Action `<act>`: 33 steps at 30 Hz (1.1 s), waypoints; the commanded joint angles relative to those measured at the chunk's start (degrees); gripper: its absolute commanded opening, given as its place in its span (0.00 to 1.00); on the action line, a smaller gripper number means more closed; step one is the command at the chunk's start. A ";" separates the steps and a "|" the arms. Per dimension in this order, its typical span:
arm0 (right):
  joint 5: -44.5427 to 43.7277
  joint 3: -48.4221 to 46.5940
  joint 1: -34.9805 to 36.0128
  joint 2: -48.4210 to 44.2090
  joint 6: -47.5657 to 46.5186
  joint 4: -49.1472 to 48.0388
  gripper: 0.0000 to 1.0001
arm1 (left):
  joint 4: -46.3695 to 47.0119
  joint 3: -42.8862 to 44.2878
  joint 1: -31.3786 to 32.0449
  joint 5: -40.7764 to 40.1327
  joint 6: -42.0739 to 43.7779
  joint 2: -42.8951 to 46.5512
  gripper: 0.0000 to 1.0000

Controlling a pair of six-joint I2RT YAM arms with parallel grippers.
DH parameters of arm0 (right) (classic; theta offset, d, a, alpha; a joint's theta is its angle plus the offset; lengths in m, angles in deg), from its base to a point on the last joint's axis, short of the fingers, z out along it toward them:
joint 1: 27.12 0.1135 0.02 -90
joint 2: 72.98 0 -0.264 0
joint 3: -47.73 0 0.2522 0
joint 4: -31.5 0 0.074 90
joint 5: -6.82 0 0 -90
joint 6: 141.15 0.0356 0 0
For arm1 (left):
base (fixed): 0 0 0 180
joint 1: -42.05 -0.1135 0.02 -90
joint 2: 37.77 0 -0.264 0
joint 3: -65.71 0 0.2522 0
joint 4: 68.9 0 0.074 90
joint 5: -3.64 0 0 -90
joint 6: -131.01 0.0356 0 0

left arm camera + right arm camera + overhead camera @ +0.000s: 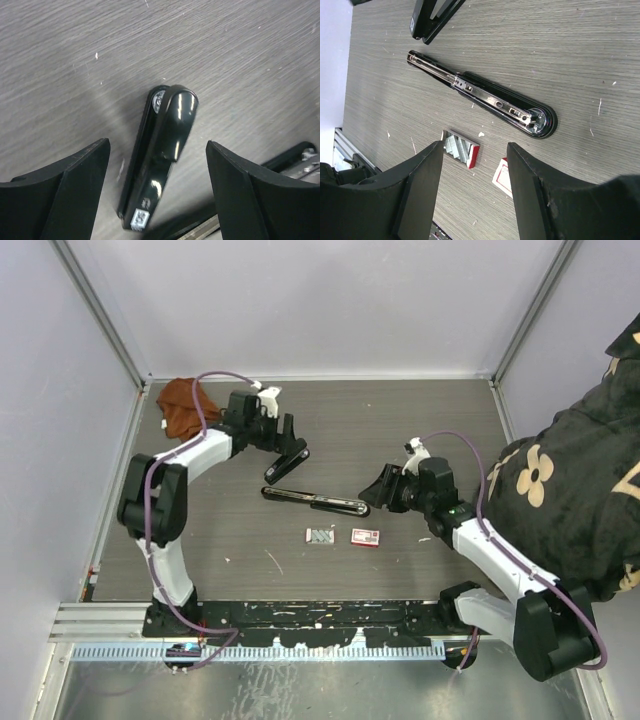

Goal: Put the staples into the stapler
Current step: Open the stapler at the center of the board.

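Neither my left pincer [157,145] nor my right pincer [475,145] carries anything, so I judge the loading barely begun. The long black stapler [485,100] lies swung open flat on the grey wood-grain tabletop [580,45]. Its chrome channel faces up and, as far as I can see, has no strip in it. That opening is the part done. Picking up a strip, laying it in the channel and shutting the stapler are all left.

My left pincer stands wide open, pointing down. Its black fingers [75,175] stand on either side of a second, glossy black stapler-shaped piece [167,145] lying on the tabletop. There is a clear gap on both sides, so I touch nothing. Whether that piece is a separate closed stapler I cannot tell.

My right pincer is partly open and empty, hovering near the rounded end of the open stapler. Between its fingers I look down on the silvery-grey staple strips [456,146] in their tiny tray. They rest on the tabletop on the near side of the open stapler, apart from it. The small red-and-white box [504,179] lies just beside them.

Further out, a crumpled brown cloth [180,405] sits in the far left corner. A person in a black floral-print garment [565,480] is at the right edge.
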 commanded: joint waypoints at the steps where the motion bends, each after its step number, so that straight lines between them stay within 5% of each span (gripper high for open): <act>1: 0.84 0.81 0.14 -1.80 0.41 -3.01 0.60 | 1.48 7.16 1.20 1.95 9.09 -3.86 0.80; 7: 1.17 2.33 0.13 -1.39 1.32 -4.54 0.60 | -2.35 11.17 2.57 2.20 13.00 -8.59 0.79; 13: 1.44 2.09 0.15 -0.30 1.18 -4.93 0.59 | -7.67 14.77 4.61 -1.55 17.74 -11.91 0.43; 18: 1.43 1.38 0.08 0.04 0.93 -4.98 0.59 | -6.88 14.39 5.31 -4.03 19.96 -10.77 0.24; 27: 1.55 0.97 0.16 0.26 0.89 -4.99 0.59 | -13.87 18.52 6.61 -6.79 23.30 -14.03 0.41; 33: 1.20 1.53 0.09 -0.74 0.95 -4.54 0.59 | -13.56 17.89 7.57 -7.90 23.76 -13.81 0.32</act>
